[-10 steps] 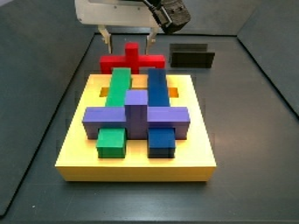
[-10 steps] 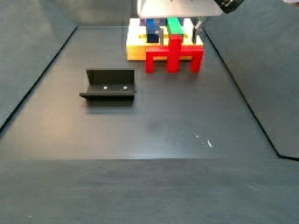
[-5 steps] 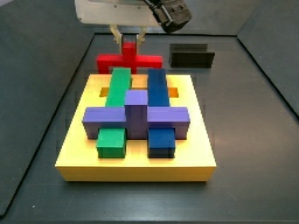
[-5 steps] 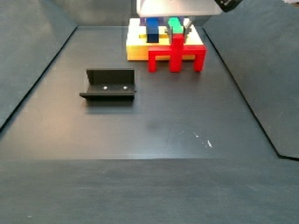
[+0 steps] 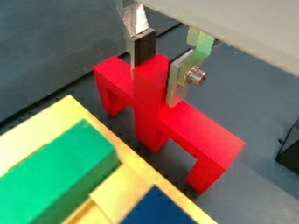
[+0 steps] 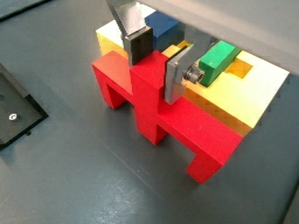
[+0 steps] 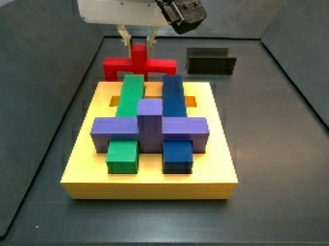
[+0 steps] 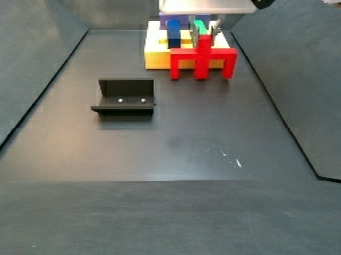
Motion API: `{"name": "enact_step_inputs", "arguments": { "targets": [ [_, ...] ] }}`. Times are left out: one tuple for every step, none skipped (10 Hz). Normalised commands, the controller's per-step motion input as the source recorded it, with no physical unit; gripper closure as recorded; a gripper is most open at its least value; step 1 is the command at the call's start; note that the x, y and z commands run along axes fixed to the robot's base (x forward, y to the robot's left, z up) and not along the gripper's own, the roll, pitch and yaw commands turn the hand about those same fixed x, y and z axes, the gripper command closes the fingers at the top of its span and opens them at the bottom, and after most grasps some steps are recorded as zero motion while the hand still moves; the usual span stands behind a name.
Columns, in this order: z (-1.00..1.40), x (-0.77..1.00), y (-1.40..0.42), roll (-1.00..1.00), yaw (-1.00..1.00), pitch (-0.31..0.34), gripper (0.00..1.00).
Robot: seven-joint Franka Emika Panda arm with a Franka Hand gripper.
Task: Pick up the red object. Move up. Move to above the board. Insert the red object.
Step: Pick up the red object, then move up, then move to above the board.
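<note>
Straddling the red object's upright stem, gripper fingers pinching it, beside the yellow board packed with blocks.

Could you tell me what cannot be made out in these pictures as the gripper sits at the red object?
- Gripper: its body is cut off by the frame edge in both wrist views.
- Red object: its base is hidden behind the yellow board in a side view.
- Fingers: the pad faces pressing the red object cannot be seen.
- Fixture: cut off by the picture edge in both wrist views.
</note>
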Motion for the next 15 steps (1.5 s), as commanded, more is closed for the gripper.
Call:
{"name": "enact_step_inputs", "arguments": {
  "targets": [
    [0.0, 0.0, 0.0, 0.0, 0.0, 0.0, 1.0],
    [0.0, 0.0, 0.0, 0.0, 0.0, 0.0, 1.0],
    [0.0, 0.0, 0.0, 0.0, 0.0, 0.0, 1.0],
    [0.0, 0.0, 0.0, 0.0, 0.0, 0.0, 1.0],
    [0.0, 0.0, 0.0, 0.0, 0.0, 0.0, 1.0],
    [0.0, 0.0, 0.0, 0.0, 0.0, 0.0, 1.0],
    [0.0, 0.0, 0.0, 0.0, 0.0, 0.0, 1.0],
    [0.83, 0.0, 0.0, 0.0, 0.0, 0.0, 1.0],
    [0.75, -0.05, -0.06, 0.0, 0.05, 0.045, 1.0],
    [0.48, -0.06, -0.05, -0.02, 0.05, 0.066, 1.0],
    [0.21, -0.02, -0.02, -0.04, 0.03, 0.051, 1.0],
    [1.4, 0.0, 0.0, 0.0, 0.0, 0.0, 1.0],
    [1.4, -0.02, 0.0, 0.01, -0.01, 0.016, 1.0],
    [1.4, -0.07, 0.0, -0.02, -0.01, 0.026, 1.0],
    [1.4, 0.0, 0.01, -0.03, -0.01, 0.02, 1.0]
  ]
}}
